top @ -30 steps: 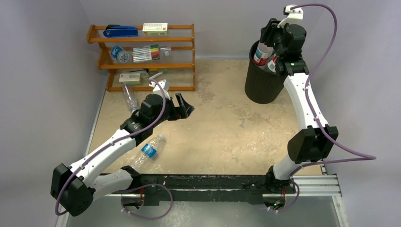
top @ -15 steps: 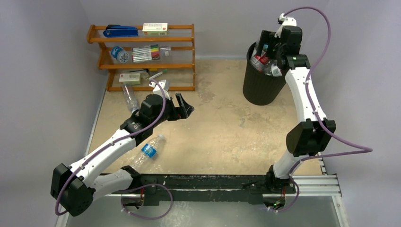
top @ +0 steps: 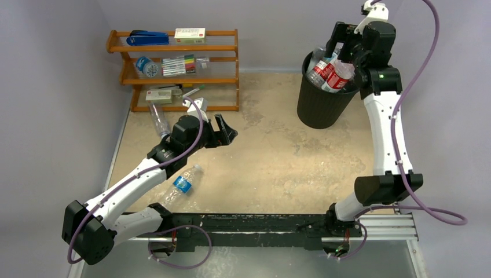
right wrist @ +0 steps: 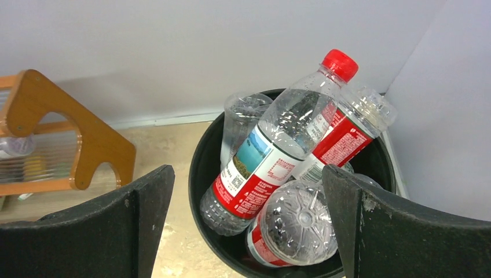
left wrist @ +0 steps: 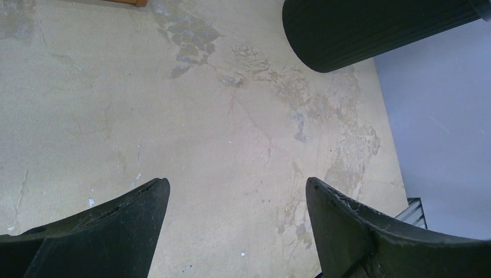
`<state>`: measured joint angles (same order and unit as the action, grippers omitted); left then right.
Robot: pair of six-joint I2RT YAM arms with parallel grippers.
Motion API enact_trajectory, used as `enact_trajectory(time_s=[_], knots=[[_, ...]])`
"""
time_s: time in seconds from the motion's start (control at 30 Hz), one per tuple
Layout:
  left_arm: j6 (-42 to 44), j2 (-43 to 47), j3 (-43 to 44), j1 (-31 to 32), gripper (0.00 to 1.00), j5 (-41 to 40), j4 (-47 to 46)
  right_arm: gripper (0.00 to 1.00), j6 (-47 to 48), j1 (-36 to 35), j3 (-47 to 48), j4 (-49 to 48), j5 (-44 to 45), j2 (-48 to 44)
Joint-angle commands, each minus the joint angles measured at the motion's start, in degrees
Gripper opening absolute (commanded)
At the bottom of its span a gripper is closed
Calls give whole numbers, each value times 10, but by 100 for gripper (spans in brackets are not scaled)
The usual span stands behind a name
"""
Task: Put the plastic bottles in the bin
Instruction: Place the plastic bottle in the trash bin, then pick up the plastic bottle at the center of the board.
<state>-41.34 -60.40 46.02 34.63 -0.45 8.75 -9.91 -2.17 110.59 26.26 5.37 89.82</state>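
Note:
The black round bin stands at the far right, piled with several clear red-labelled plastic bottles. My right gripper hangs open just above its rim, holding nothing. In the right wrist view a red-capped bottle leans across the bin's rim, with a bottom-up bottle below the open gripper. A blue-labelled bottle lies on the table near the left arm. Another clear bottle lies by the shelf. My left gripper is open over bare table.
A wooden three-tier shelf rack with a blue stapler, pens and boxes stands at the far left; its end shows in the right wrist view. The bin's base appears ahead of the left gripper. Grey walls close in behind and right.
My right gripper opened and let a red-labelled bottle drop into the bin, then rose and drew back to the right. The left arm has not moved.

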Motion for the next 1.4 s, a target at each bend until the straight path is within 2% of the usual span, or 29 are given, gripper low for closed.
enact_trajectory(time_s=[0.0,0.13,0.27,0.43,0.7,1.03,1.23,1.37], knots=[[-1,3,21,-1,88,-15,2,100,-2,1,11,-3,-22,-35],[-8,-2,32,0,88,-58,40,100,1,1,4,-4,-71,-46],[-21,-20,53,-4,93,-124,106,100,-1,-1,-21,-17,-168,-54],[-35,-38,54,-33,95,-133,134,100,-24,-27,-80,-56,-245,-70],[-43,-41,55,-87,95,-127,203,100,-29,-113,-145,-84,-247,-73],[-50,-56,26,-87,95,-161,283,100,-34,-133,-241,-122,-259,-93],[-74,-73,45,-88,95,-210,374,100,-33,-139,-279,-140,-265,-100],[-94,-78,51,-87,95,-208,420,100,-32,-141,-306,-156,-273,-106]])
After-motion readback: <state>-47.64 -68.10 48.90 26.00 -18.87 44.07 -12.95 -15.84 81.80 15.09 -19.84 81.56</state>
